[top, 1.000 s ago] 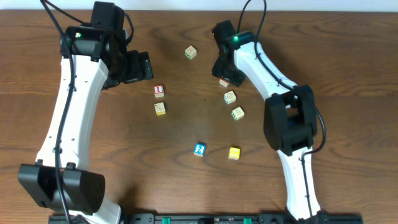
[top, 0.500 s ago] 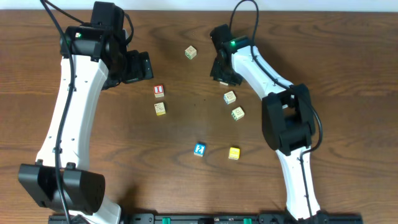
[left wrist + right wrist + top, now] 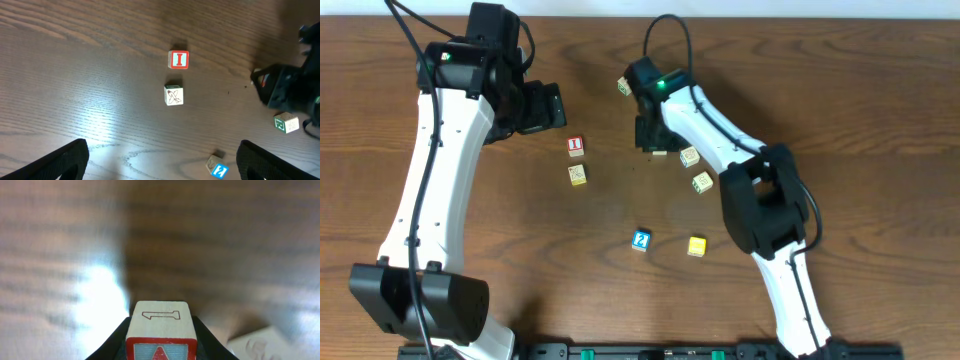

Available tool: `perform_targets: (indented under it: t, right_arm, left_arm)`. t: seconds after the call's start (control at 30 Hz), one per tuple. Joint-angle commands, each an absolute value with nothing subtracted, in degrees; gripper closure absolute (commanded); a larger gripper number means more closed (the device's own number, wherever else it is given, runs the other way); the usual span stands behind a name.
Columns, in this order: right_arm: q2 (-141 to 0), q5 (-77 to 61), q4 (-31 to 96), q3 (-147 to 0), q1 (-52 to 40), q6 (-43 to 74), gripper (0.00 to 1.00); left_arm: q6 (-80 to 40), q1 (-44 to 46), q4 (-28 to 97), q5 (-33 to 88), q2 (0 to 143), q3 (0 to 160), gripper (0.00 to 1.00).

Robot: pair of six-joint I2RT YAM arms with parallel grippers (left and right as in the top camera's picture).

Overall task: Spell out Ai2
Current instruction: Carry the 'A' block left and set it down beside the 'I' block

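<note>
Fingers of the right gripper (image 3: 160, 345), clamped on a red-edged block (image 3: 160, 322), likely the A, have swung leftward near the middle of the worktop (image 3: 860, 100) toward the I block (image 3: 576, 146), so spelling begins; left gripper (image 3: 162, 165) fingers hang wide

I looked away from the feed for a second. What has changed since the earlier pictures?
The right gripper, shut on a red-edged block, swung left toward the I block. The left gripper, the I block and the 2 block stayed put.
</note>
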State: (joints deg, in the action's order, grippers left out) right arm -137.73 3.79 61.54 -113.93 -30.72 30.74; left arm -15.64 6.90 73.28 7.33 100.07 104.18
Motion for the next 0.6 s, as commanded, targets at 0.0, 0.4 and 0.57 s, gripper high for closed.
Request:
perform_targets:
  t: [0.0,0.4,0.57]
  right_arm:
    - [-135.7,3.6,62.4,-113.7,-32.8,30.2,0.76]
    - [-135.7,1.7,59.6,-113.7,-39.3,31.7,0.73]
    - [-135.7,5.3,56.5,-113.7,-39.1,32.1,0.71]
  left_arm:
    - [-15.2,6.8,73.5,7.1,100.0,105.2,0.05]
    - [-15.2,6.8,73.5,7.0,100.0,105.2,0.05]
    - [-15.2,6.8,73.6,7.0,100.0,105.2,0.05]
